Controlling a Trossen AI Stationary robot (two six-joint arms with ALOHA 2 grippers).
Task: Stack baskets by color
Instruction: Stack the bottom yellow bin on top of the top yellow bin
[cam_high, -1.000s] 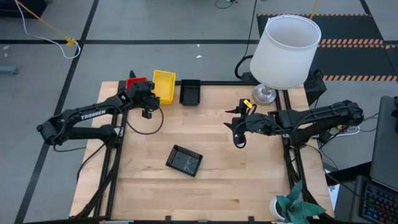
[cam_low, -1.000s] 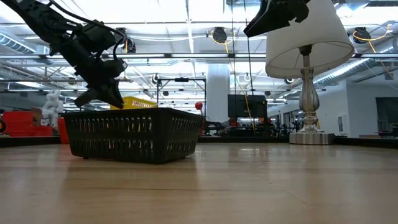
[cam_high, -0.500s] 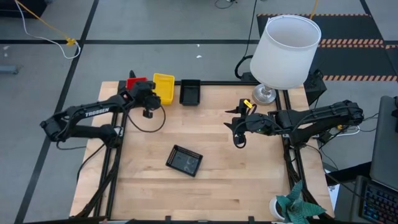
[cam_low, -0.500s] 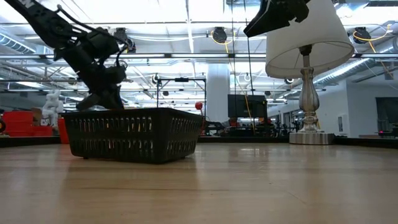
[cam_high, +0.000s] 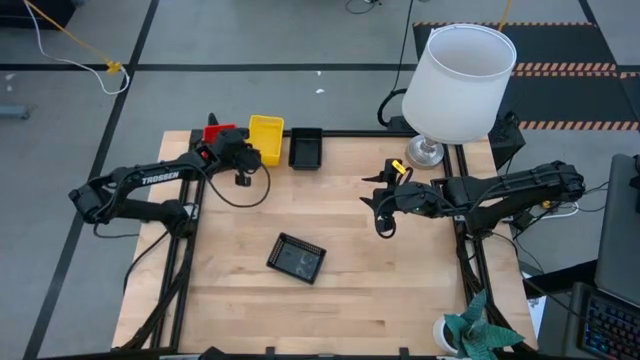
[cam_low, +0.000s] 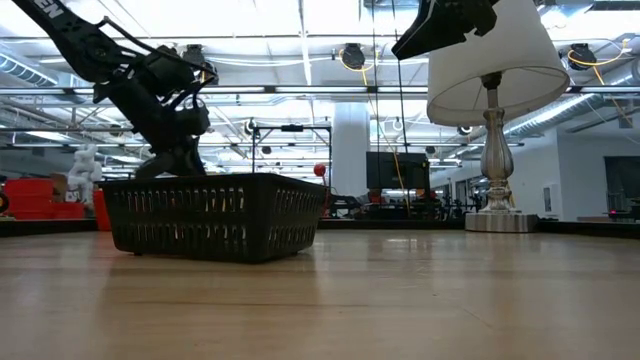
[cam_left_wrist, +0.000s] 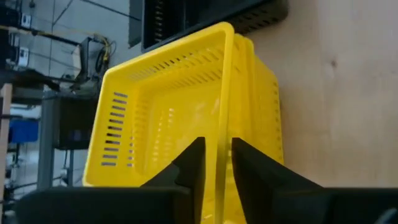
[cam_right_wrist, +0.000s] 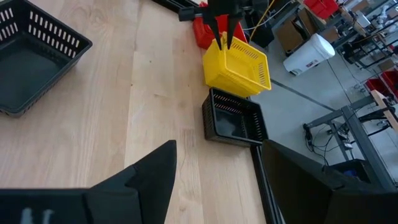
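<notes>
High view: along the far edge of the light wooden table (cam_high: 400, 290) stand, side by side, the red perforated plastic baskets (cam_high: 216, 132), the yellow mesh-sided plastic basket stack (cam_high: 266, 138) and a black rectangular plastic basket (cam_high: 305, 147). A second, lone black mesh basket (cam_high: 296, 257) sits skewed near the table's middle, with nothing seen in it. The left gripper (cam_high: 243, 157) is at the yellow stack's near-left rim. The right gripper (cam_high: 383, 212) hangs over bare wood, well apart from every basket. A large white lampshade (cam_high: 458, 80) stands at the far right corner.

Low view: the lone black basket (cam_low: 215, 215) rests flat, its slotted wall facing the camera; the left arm descends behind it.

Left wrist view: the left gripper's fingers (cam_left_wrist: 189, 165) straddle the yellow stack's (cam_left_wrist: 180, 118) top rim at a narrow gap; whether they press it cannot be told. The top yellow basket's interior is empty.

Right wrist view: the right gripper's fingers (cam_right_wrist: 152, 171) stand wide apart, holding nothing. The far black basket (cam_right_wrist: 234, 120) looks empty.
</notes>
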